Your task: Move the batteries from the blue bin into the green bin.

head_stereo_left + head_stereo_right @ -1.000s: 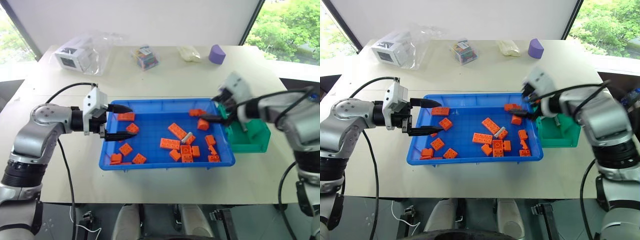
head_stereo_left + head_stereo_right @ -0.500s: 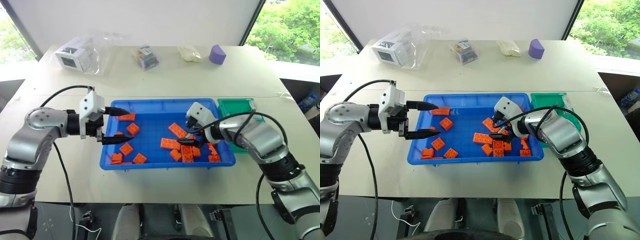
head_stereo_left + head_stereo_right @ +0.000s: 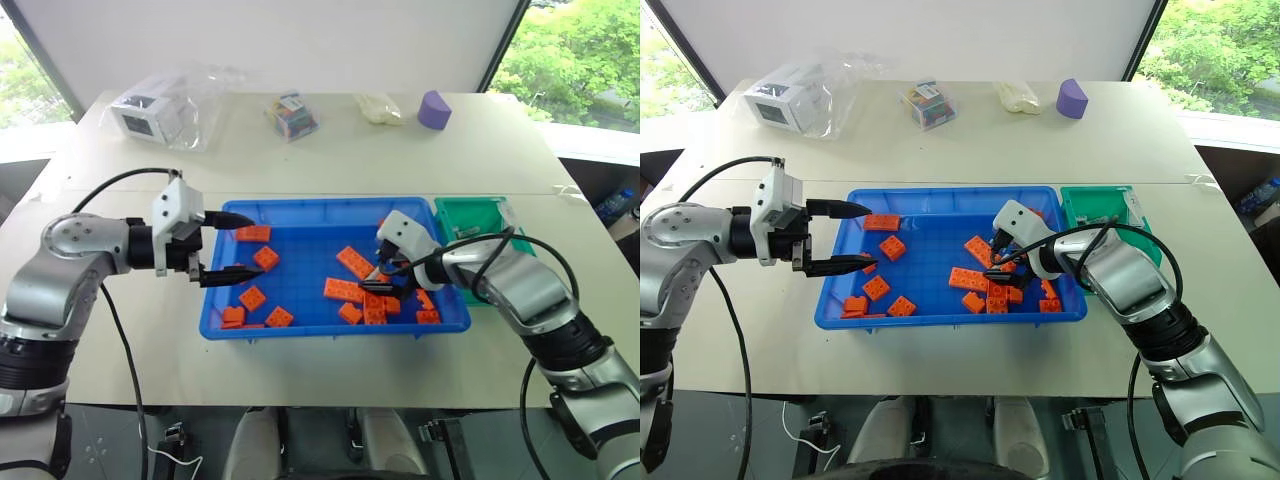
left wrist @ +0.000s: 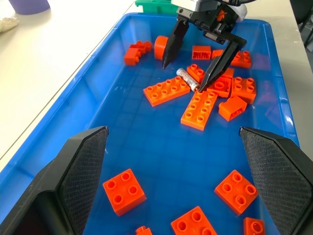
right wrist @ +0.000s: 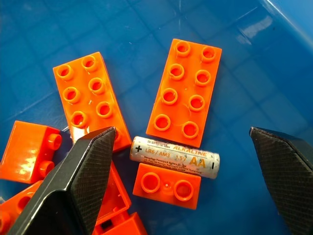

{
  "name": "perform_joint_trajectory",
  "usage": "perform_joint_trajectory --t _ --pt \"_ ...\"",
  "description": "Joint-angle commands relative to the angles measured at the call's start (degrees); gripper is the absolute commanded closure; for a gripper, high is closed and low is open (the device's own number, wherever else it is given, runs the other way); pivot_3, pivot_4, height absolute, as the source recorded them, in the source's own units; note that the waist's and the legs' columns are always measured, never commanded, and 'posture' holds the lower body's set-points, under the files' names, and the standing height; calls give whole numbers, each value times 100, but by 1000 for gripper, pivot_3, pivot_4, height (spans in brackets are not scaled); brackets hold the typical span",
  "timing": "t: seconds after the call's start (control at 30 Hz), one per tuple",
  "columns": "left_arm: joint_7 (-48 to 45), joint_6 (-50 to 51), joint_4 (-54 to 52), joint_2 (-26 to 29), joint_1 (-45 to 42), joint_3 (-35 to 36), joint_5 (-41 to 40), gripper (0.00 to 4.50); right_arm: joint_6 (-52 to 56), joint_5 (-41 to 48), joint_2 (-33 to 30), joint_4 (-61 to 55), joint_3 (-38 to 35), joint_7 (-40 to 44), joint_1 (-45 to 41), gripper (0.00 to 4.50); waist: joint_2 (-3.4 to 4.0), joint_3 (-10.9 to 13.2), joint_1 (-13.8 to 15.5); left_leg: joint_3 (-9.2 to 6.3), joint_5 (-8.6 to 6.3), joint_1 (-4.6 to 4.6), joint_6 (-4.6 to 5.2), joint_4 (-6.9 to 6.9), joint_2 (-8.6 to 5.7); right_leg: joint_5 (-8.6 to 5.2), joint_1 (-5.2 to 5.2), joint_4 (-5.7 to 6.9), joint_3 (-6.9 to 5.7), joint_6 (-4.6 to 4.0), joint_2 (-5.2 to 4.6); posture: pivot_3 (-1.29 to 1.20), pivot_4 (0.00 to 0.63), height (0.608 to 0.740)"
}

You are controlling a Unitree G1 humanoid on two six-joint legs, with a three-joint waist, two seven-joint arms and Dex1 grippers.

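One pale table [image 3: 330, 160] is sitting by windows showing green trees, carrying a clear bag [image 3: 165, 105], a small tub of coloured pieces [image 3: 291, 114] and a purple block [image 3: 434, 109] along its far side. The blue bin [image 3: 300, 330] is holding scattered orange bricks [image 3: 340, 290] and one battery [image 5: 174, 157] lying among them, with the green bin [image 3: 470, 215] sitting just beside its right end. The right gripper [image 4: 195, 68] is hanging over the battery with fingers spread apart, while the left gripper [image 3: 238, 245] is hovering, fingers apart, over the bin's left end.
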Motion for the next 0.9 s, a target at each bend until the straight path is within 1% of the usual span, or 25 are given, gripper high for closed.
perform_joint_trajectory --t 0.03,0.17,0.3,0.5,0.63,0.9 --pt "4 -90 -33 20 -151 91 -12 0 293 176 62 -440 -119 2 -139 14 0 0 -1 0 0 0 0 0 0 0 -1 0 0 0 0 0 150 734" --pt "27 -129 12 -49 -224 55 17 0 402 187 37 -626 -97 -35 -248 14 1 1 -6 -1 0 -1 0 -1 0 0 -2 0 0 0 1 0 150 734" --pt "30 -178 46 -102 -233 50 46 0 457 217 -146 -685 -204 36 -303 14 1 0 -5 -1 0 -2 0 -1 0 0 -2 0 -1 0 0 0 150 734" --pt "51 -218 42 -157 -213 54 58 0 341 178 -278 -451 -219 -4 -179 14 1 0 -2 1 0 -2 0 -1 0 0 -2 -1 0 0 -1 0 150 734" --pt "35 -234 94 -162 -277 37 68 0 109 36 -188 -82 -112 -91 -48 14 1 0 -3 0 0 -2 0 -1 0 0 -2 -1 -1 0 0 0 150 734" --pt "15 -217 176 -167 -418 -27 101 0 -107 -125 107 229 105 -210 36 14 0 0 -14 0 0 -2 0 -1 0 0 -2 0 -1 1 2 0 150 734"
